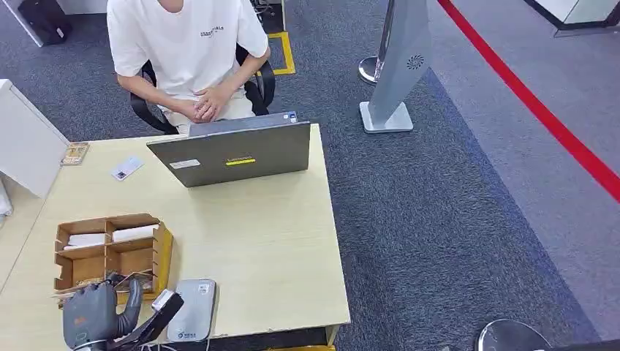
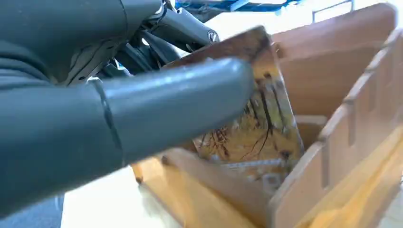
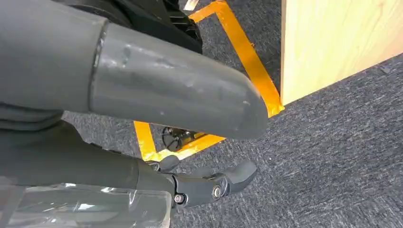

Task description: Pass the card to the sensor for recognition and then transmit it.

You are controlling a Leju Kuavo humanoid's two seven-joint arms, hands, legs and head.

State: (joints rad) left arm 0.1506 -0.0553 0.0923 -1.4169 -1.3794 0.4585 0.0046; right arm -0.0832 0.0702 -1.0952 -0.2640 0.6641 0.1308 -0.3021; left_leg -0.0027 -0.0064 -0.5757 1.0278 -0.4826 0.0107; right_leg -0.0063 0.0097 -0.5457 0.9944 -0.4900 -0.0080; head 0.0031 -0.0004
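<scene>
My left hand (image 1: 95, 313) is at the near left corner of the table, over the near compartments of a wooden organiser box (image 1: 159, 248). In the left wrist view its thumb (image 2: 171, 102) presses a yellowish card with a dark branch pattern (image 2: 261, 128) against the fingers behind it. The card stands tilted, its lower edge still inside a compartment of the box (image 2: 351, 109). A grey card sensor (image 1: 194, 307) lies flat just to the right of the hand. My right hand (image 3: 142, 104) hangs beside the table over the carpet, fingers apart and holding nothing.
A grey laptop (image 1: 234, 150) stands open at the table's far side, with a person in a white shirt (image 1: 186, 44) seated behind it. A small card (image 1: 127, 168) and a wooden piece (image 1: 74, 152) lie at the far left. A white kiosk stand (image 1: 398, 66) is on the carpet to the right.
</scene>
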